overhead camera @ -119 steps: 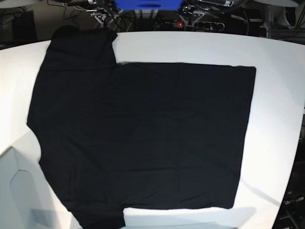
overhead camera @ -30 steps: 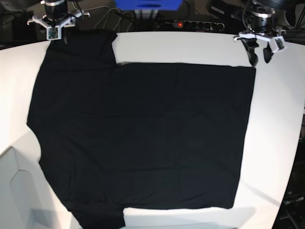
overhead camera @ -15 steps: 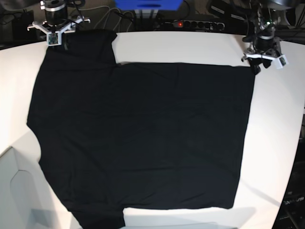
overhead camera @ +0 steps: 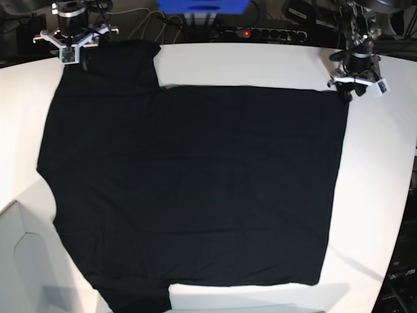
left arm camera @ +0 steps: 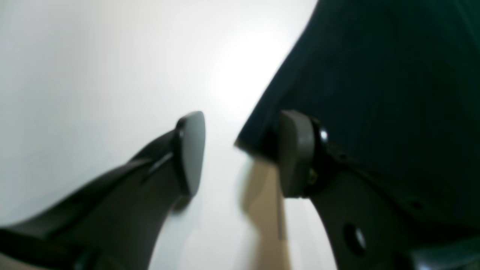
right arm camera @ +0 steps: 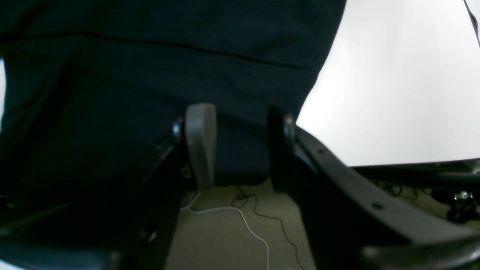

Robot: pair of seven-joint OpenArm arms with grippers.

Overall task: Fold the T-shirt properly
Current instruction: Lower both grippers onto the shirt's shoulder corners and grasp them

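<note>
- Large plain black short-sleeved cloth T-shirt (overhead camera: 195, 189) lies spread flat on the white bench (overhead camera: 260, 62), one sleeve at the far-left corner, hem edge at the right. No print or label visible from here.
- Left claw (left arm camera: 240, 153) is over the T-shirt's far hem corner, jaws parted w/ a clear gap, nothing gripped. One pad (left arm camera: 294, 150) sits over the cloth, the other over bare bench just beside the T-shirt's edge. Risk: if it closes w/o going lower, it nips air or only a thread of hem, and the corner slips out on the lift.
- Also poss: pad digs into the bench before closing; the cloth bunches instead of sliding between the jaws.
- Right claw (right arm camera: 238, 146) is at the T-shirt's far sleeve, right by the bench edge, jaws apart, nothing held; floor and a white cable (right arm camera: 240, 217) show below it. Risk: sleeve overhangs the edge there, so a shallow pinch could drag the cloth off the bench rather than lift it.
- Could grab two layers of sleeve or just one; can't tell which from the wrist view. One layer only = fold comes out skewed.
- Both claws sit well apart across the T-shirt; uneven lift timing would twist the far edge and wrinkle the body.
- Black on black: seams hard to see, so aim errors are likely.
</note>
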